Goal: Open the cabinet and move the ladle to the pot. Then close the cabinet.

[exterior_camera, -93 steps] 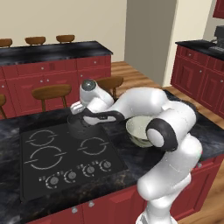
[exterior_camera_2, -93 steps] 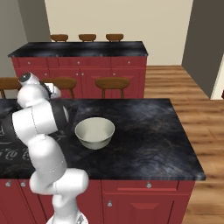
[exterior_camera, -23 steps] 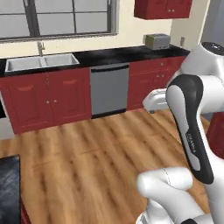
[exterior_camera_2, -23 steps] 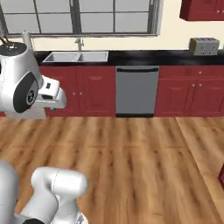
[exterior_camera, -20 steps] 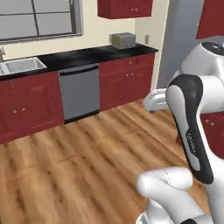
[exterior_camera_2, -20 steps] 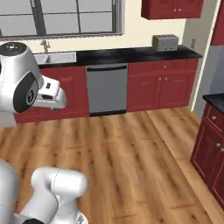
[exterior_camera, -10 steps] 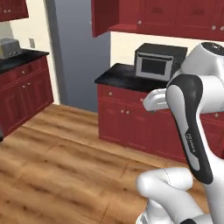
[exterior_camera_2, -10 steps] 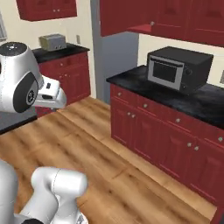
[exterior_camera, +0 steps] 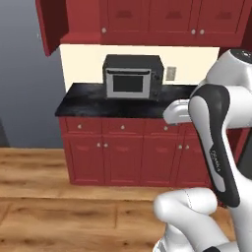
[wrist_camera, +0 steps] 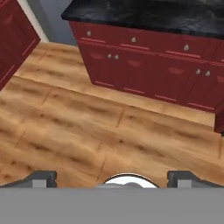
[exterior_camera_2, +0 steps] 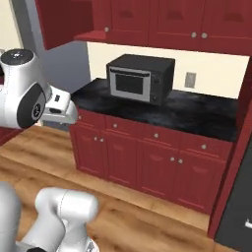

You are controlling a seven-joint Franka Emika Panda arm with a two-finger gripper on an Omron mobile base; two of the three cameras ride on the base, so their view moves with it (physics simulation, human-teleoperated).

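Observation:
The cabinet (exterior_camera: 197,17) is the dark red upper wall unit above the microwave, and its raised-panel doors with small silver knobs are shut except the left one, which stands open; it also shows as the cabinet (exterior_camera_2: 197,19) in the right base view. The ladle is hidden and the pot is out of view. My gripper (wrist_camera: 112,178) is open, its two dark fingertips (wrist_camera: 43,177) spread wide with nothing between them. It points down at the wooden floor (wrist_camera: 87,127), well short of the counter. My arm stays folded close to the base.
A black microwave (exterior_camera: 132,76) stands on a dark stone counter (exterior_camera: 88,101) over low red drawer and door cabinets (exterior_camera: 123,152). A grey wall (exterior_camera: 24,88) lies to the left. A tall red panel (exterior_camera_2: 231,162) stands at the right. Wooden floor stretches in front.
The whole picture has swung: the base turned from the sink and dishwasher wall to the microwave counter and came closer. The arm keeps its folded pose and the gripper stays open.

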